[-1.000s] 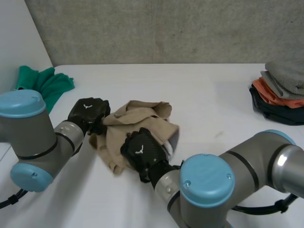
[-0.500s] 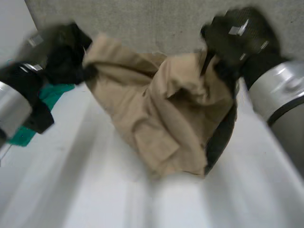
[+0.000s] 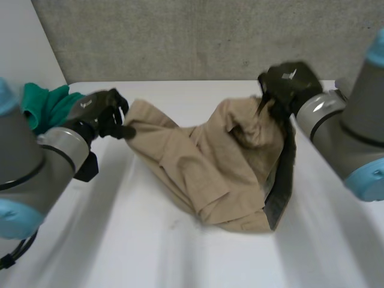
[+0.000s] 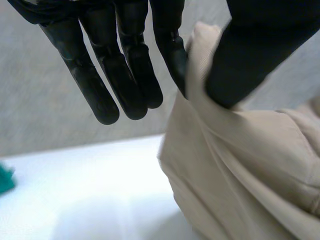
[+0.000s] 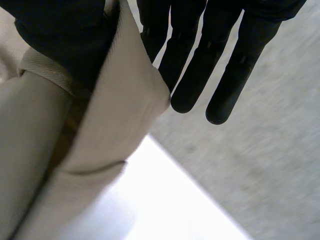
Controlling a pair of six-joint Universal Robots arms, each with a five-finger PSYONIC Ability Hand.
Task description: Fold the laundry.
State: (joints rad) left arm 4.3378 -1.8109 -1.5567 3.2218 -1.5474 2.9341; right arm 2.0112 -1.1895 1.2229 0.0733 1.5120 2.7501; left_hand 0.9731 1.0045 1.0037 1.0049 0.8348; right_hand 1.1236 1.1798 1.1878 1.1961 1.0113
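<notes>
Strung limp above the middle of the table [image 3: 144, 252]: soft, light beige garment [image 3: 210, 162]. Pinched thumb-to-finger at one upper edge by the left hand [image 3: 99, 114], at the opposite edge by the right hand [image 3: 291, 84]. Likely best gripped along firmer seamed edges, not the slack middle.

white table [image 3: 180, 258] | tan garment [image 3: 222, 174]: lower folds on it, between left hand [image 3: 99, 114] fingers and right hand [image 3: 288, 84] fingers | green cloth [image 3: 45, 105]: behind left fingers
</notes>
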